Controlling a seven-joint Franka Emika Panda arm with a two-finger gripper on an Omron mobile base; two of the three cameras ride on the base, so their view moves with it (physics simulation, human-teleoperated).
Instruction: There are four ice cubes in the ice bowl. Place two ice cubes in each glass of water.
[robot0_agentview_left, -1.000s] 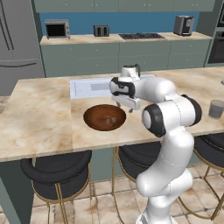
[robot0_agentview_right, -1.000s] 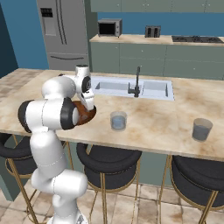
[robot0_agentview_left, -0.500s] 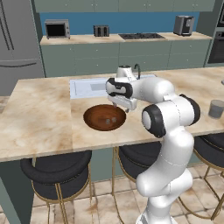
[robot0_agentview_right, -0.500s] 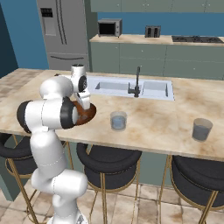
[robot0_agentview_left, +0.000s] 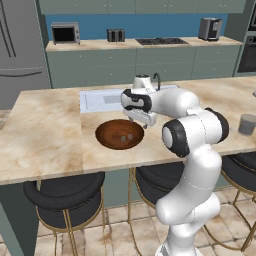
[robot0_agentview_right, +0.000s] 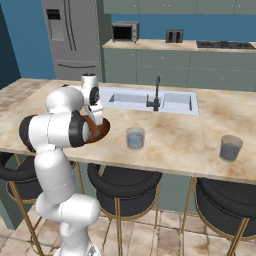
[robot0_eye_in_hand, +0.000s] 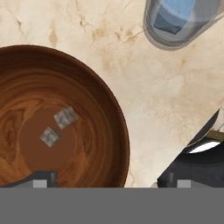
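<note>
The reddish-brown ice bowl (robot0_agentview_left: 112, 137) (robot0_agentview_right: 104, 129) (robot0_eye_in_hand: 114, 131) sits on the marble counter. Two greyish ice cubes (robot0_eye_in_hand: 65, 117) (robot0_eye_in_hand: 50, 136) lie on its dark floor. My gripper (robot0_agentview_left: 137, 121) (robot0_agentview_right: 98, 121) (robot0_eye_in_hand: 111, 180) hangs open just above the bowl's right rim, one fingertip (robot0_eye_in_hand: 40, 178) over the bowl and the other (robot0_eye_in_hand: 186, 173) over the counter, with nothing between them. One glass of water (robot0_eye_in_hand: 181, 19) (robot0_agentview_right: 135, 137) stands just right of the bowl, with a darker bluish block showing in its water. The second glass of water (robot0_agentview_left: 247, 124) (robot0_agentview_right: 231, 148) stands far to the right.
A sink (robot0_agentview_right: 150, 101) with a dark faucet (robot0_agentview_right: 157, 93) is set into the counter behind the bowl. Black stools (robot0_agentview_left: 64, 192) stand under the counter's front edge. Bare marble (robot0_agentview_left: 45, 130) lies left of the bowl.
My open gripper has moved left, from beside the bowl to over its right rim. The bowl and glasses have stayed put.
</note>
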